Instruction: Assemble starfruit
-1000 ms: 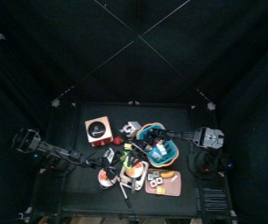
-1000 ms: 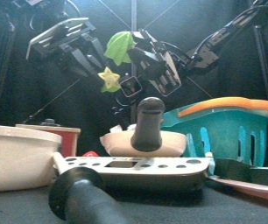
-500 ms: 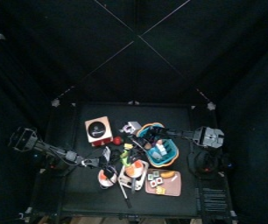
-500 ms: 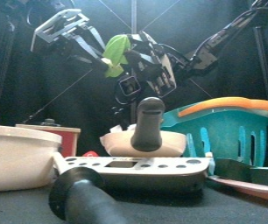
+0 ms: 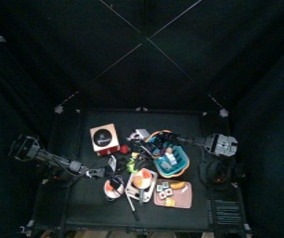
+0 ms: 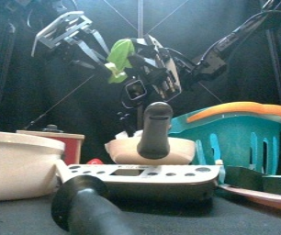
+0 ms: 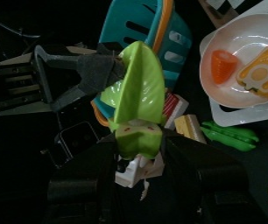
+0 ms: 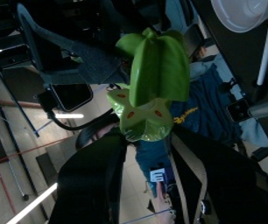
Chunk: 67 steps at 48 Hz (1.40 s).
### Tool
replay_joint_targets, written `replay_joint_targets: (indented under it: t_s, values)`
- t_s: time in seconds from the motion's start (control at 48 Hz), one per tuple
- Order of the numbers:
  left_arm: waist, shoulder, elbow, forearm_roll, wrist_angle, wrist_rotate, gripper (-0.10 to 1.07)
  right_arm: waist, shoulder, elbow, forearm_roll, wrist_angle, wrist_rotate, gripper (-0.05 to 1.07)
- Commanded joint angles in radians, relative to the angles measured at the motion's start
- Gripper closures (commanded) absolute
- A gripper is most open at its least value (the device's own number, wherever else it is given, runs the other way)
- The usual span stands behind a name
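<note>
Holding the green starfruit [image 6: 121, 57] up in the air between both arms, well above the cluttered table. Left gripper [image 7: 137, 150] pinching one starfruit piece [image 7: 137, 92] at its stubby end, right gripper [image 8: 148, 131] clamping another piece [image 8: 154, 66] the same way, both jaw pairs pressed onto the plastic. From the front, looking like the two halves touching or nearly so, but can't tell whether the seam is fully seated.

Judging the step in hand as mating the halves. Probably best done by lining up the ridges first, then pushing straight along one axis, slowly, no twisting, since both grips sit on a narrow tip and the piece could pivot or pop out. Keeping the pinch firm on both sides until the join feels solid.

Room-wise: plenty of open air above and behind, only black curtains there. Underneath, much tighter. Teal basket [image 6: 235, 128] with the orange rim sitting low to the right, white bowl [image 6: 20, 163] at the left, a black-handled tool [image 6: 155, 128] sticking up almost directly below the fruit, a plate [image 7: 259, 52] with food toys nearby. A dropped half landing in that pile would be annoying to fish out, so staying high and centred seems smart.
</note>
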<state>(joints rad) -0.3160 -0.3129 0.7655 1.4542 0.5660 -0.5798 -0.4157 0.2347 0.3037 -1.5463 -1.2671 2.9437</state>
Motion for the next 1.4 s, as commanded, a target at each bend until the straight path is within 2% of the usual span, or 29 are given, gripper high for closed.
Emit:
replay_joint_targets:
  t_s: [0.0, 0.312, 0.458, 0.812, 1.104, 1.25, 1.375]
  values:
    - [-0.002, -0.011, -0.012, 0.006, 0.003, -0.005, 0.3, -0.006, -0.02, -0.021, 0.003, -0.006, -0.003, 0.49]
    - [-0.006, -0.011, -0.015, 0.006, 0.003, -0.005, 0.3, -0.025, -0.017, -0.031, 0.002, -0.006, -0.006, 0.49]
    - [-0.008, -0.011, -0.017, 0.035, 0.003, -0.008, 0.3, -0.028, -0.005, -0.048, 0.002, -0.006, -0.006, 0.48]
    - [-0.044, -0.025, -0.017, 0.115, 0.017, -0.075, 0.3, -0.049, 0.015, -0.055, 0.0, -0.006, -0.006, 0.48]
    - [-0.044, -0.034, -0.002, 0.121, 0.017, -0.135, 0.28, -0.051, 0.02, -0.057, -0.005, -0.006, -0.008, 0.48]
    - [-0.044, -0.046, 0.002, 0.123, 0.017, -0.186, 0.2, -0.049, 0.015, -0.058, -0.021, -0.006, -0.009, 0.49]
    - [-0.035, -0.049, 0.014, 0.124, 0.017, -0.193, 0.1, -0.048, 0.012, -0.058, -0.031, -0.006, -0.009, 0.49]
